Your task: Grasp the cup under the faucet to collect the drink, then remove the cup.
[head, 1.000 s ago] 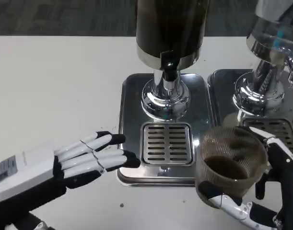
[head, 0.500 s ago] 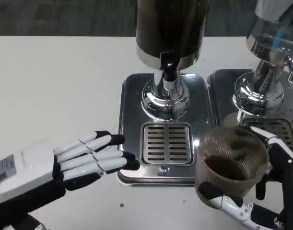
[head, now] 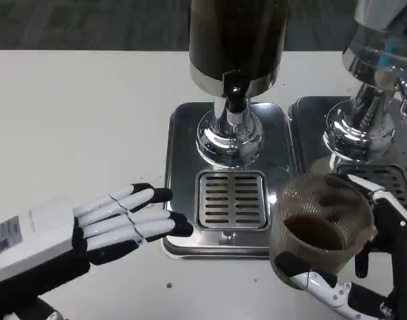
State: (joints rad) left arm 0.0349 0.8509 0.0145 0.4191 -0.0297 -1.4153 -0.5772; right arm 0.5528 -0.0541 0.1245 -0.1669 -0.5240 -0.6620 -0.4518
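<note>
A clear ribbed cup (head: 321,228) with dark drink in its bottom is held by my right hand (head: 380,267) at the lower right, off to the right of the drip grate (head: 231,199). The fingers wrap around the cup from the right and underneath. The faucet (head: 234,93) of the dark dispenser (head: 238,40) hangs over the steel tray (head: 183,140), with nothing beneath it. My left hand (head: 103,227) hovers above the table at the left, fingers stretched out flat toward the tray's front left corner, holding nothing.
A second dispenser (head: 383,47) with a chrome base (head: 360,130) stands on its own tray (head: 303,127) at the right, just behind the cup. White table (head: 76,113) stretches to the left.
The cup and my right hand have shifted only slightly. The left hand has barely moved.
</note>
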